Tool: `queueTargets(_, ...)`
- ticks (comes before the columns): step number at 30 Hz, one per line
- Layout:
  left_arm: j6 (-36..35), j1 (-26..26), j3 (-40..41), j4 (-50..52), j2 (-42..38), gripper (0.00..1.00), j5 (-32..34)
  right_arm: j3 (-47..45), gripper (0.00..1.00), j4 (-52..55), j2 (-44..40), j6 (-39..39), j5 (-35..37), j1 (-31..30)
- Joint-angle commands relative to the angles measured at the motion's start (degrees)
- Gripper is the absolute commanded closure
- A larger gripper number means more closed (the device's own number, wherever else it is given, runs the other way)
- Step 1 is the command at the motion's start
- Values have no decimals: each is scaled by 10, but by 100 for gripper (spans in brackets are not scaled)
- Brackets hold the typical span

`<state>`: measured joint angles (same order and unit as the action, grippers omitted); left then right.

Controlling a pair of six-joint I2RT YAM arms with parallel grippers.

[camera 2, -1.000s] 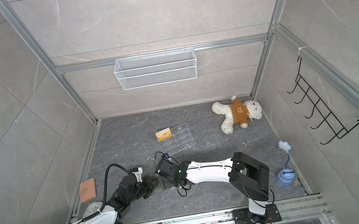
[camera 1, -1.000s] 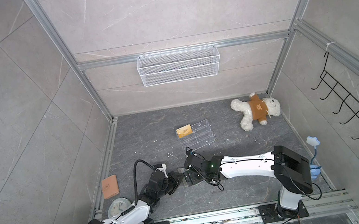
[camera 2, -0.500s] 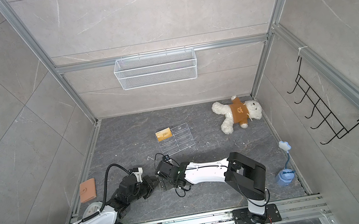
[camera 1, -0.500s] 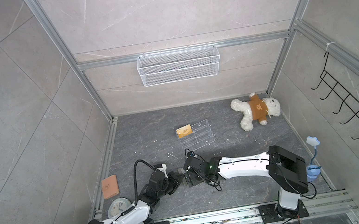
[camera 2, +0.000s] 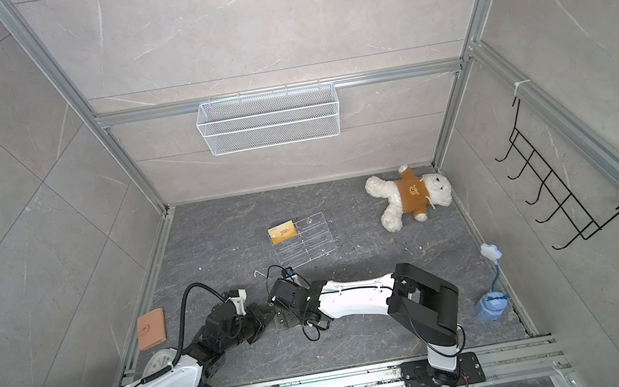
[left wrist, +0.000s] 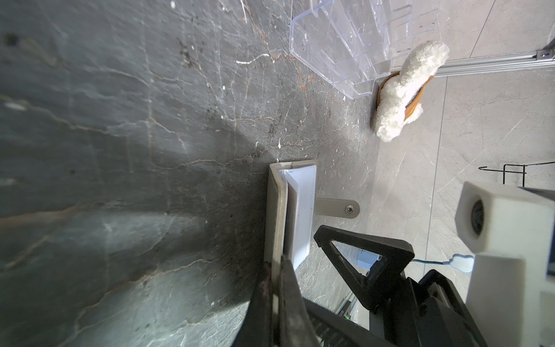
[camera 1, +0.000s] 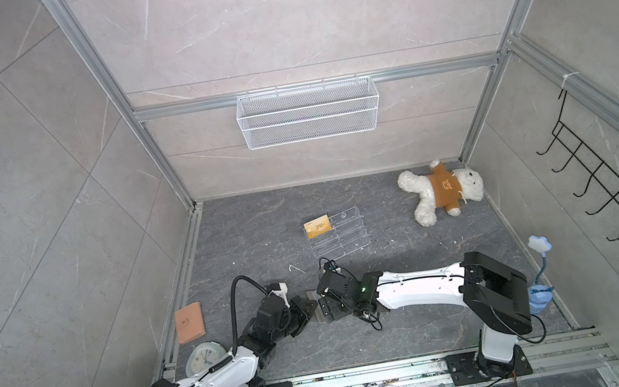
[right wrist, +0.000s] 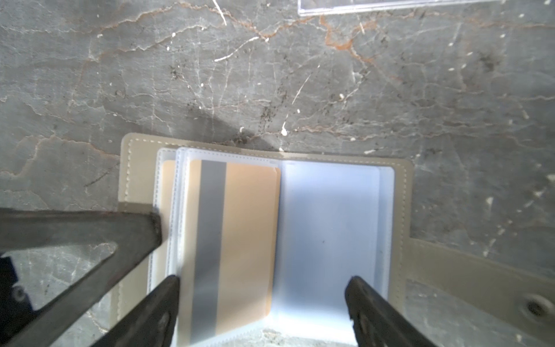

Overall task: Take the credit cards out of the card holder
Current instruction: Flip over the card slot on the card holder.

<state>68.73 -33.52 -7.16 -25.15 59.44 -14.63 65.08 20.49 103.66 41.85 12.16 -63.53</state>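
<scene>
Our wide right jaws have edged over the card (right wrist: 249,234) in the holder (right wrist: 135,168); left jaws clamp its cover; we judge extraction imminent.

Near centre: grey fabric folding card holder (right wrist: 402,198), gold-orange plastic card (right wrist: 249,240) in its sleeve | behind it: clear acrylic tiered stand (camera 1: 341,231) | near left: tan leather wallet (camera 1: 190,322) | far right: white plush bear (camera 1: 442,190)
</scene>
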Motion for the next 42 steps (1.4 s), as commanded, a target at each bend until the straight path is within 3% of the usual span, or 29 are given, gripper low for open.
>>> queueTargets(1,-19,-3,-6,-17,1,100,-2,-6,12,44,-25,-3,46,6)
queueTargets(12,-33,-3,-8,0,5,100,1,-41,11,48,-73,-9,52,33)
queueTargets(16,-64,-3,-29,52,-1,100,3,-82,10,53,-114,-11,53,67)
queueTargets(19,-99,-3,-56,107,4,100,9,-124,9,23,-170,-37,25,97)
queueTargets(21,-120,-3,-72,132,11,100,16,-147,8,-10,-204,-59,-30,123)
queueTargets(22,-127,-3,-79,142,16,96,21,-156,8,-29,-221,-71,-61,137)
queueTargets(23,-133,-3,-85,153,19,84,25,-164,9,-43,-231,-79,-89,149)
queueTargets(25,-147,-3,-103,184,18,58,32,-168,17,-70,-241,-94,-162,177)
queueTargets(27,-152,-3,-119,235,3,45,47,-165,30,-92,-237,-101,-223,191)
queueTargets(31,-149,-3,-176,384,-67,40,111,-166,75,-149,-193,-89,-303,200)
queueTargets(33,-133,-3,-192,385,-77,40,91,-169,93,-172,-164,-82,-322,202)
queueTargets(36,-109,-16,-211,329,-27,43,24,-181,100,-211,-130,-74,-331,202)
queueTargets(39,-93,-42,-218,270,30,52,-5,-189,100,-239,-99,-68,-338,203)
queueTargets(42,-55,-53,-193,175,92,55,-41,-196,100,-249,-79,-68,-325,203)
